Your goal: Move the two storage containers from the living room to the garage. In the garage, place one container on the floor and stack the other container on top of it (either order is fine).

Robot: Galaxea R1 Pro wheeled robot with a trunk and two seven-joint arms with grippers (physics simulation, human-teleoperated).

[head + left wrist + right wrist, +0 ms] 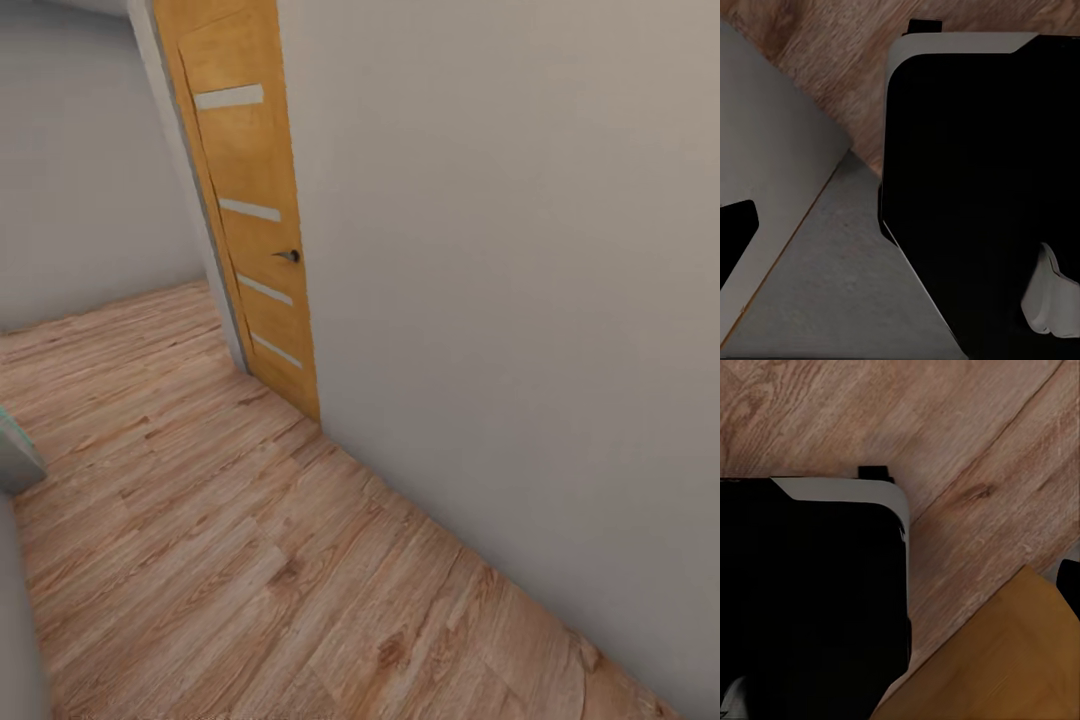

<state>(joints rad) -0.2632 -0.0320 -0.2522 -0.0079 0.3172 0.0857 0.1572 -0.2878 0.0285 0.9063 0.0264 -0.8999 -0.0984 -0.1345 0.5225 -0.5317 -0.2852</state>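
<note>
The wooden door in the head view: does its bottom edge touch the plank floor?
Cannot tell. In the head view the door reaches down to the plank floor, but its bottom edge is too blurred to show contact or a gap.

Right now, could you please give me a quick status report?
In transit on wood floor. Gripper states cannot be told from the wrist views. Grey wall close on the right, wooden door ahead.

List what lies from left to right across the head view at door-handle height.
Far grey wall → wooden door with pale strips → dark door handle → near grey wall. Light wood plank floor runs below them all.
</note>
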